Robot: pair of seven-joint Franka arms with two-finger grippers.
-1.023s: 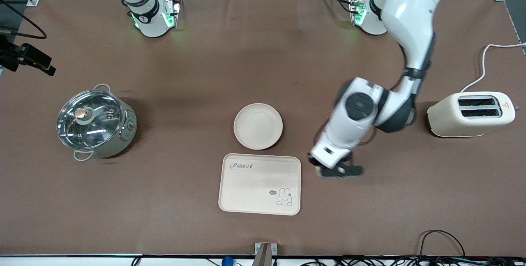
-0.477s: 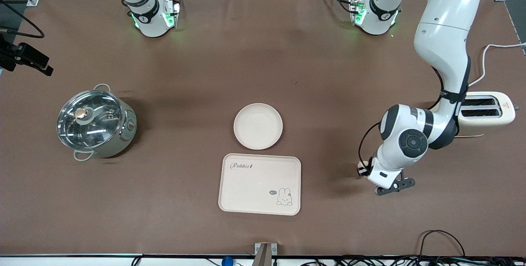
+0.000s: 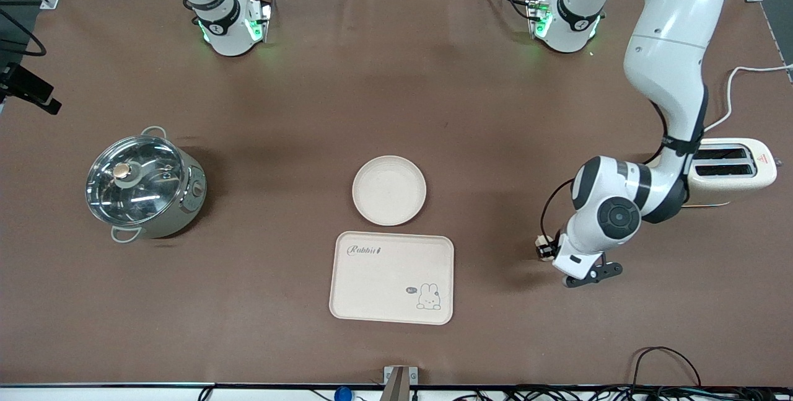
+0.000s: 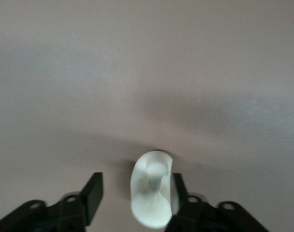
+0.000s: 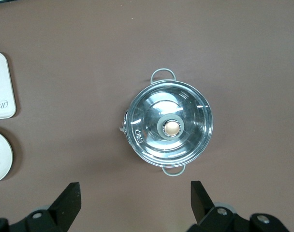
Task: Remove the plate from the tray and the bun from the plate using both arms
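Left tool (image 4: 135,195) spread wide over bare surface (image 3: 495,141) near toaster (image 3: 731,168); bun (image 4: 151,195) apparently against one finger. Right tool (image 5: 135,200) gapes above lidded pot (image 5: 169,126).

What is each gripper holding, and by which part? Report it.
Nothing is gripped. The left gripper stands open around the bun, one finger against its side, the other apart. The right gripper hangs open over the pot, empty.

Lidded pot (image 3: 144,187), rabbit tray (image 3: 392,277), toaster (image 3: 731,170)
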